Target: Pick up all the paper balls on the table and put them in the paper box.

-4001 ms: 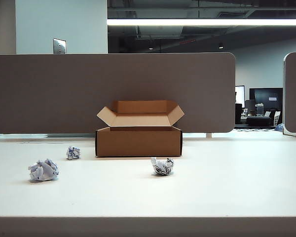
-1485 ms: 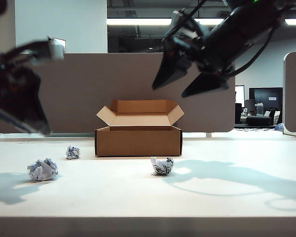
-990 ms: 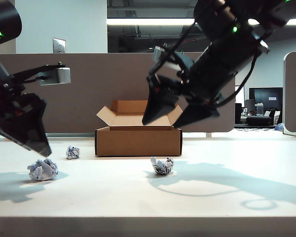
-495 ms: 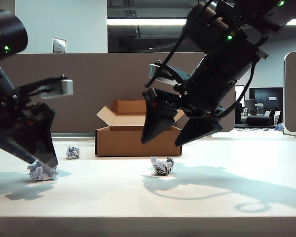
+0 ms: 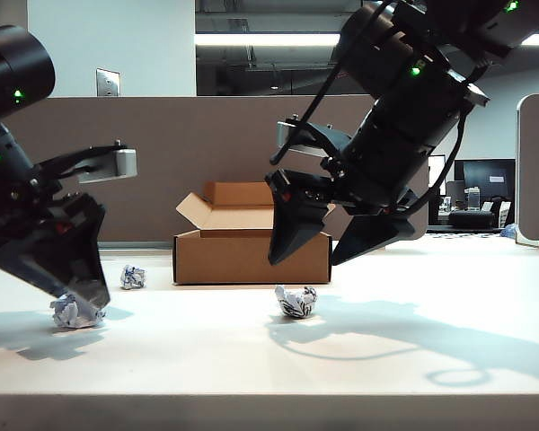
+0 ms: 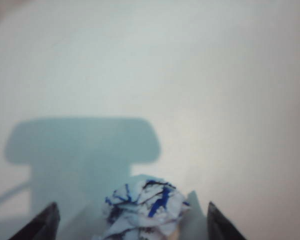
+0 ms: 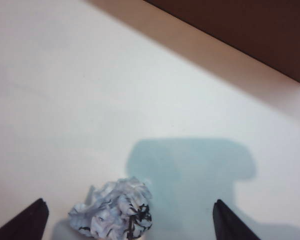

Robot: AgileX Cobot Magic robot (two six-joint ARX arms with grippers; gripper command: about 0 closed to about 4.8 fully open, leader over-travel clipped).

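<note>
A grey-brown partition [image 5: 207, 166] backs the white surface [image 5: 386, 359], an office behind. The paper box [image 5: 251, 256] sits open mid-surface. The left tool [image 6: 130, 227], spread, straddles one paper ball [image 6: 142, 210]; the right tool [image 5: 328, 247], spread, hovers above another ball [image 5: 296, 302]. The third ball [image 5: 133, 277] lies left of the box.

White table [image 5: 431, 359] bearing a plain brown paper box [image 5: 251, 256], three white paper balls printed blue at left [image 6: 142, 210] and far left [image 5: 133, 277], black at centre [image 5: 296, 302]; black left gripper [image 5: 81, 292] and black right gripper [image 5: 310, 256].
</note>
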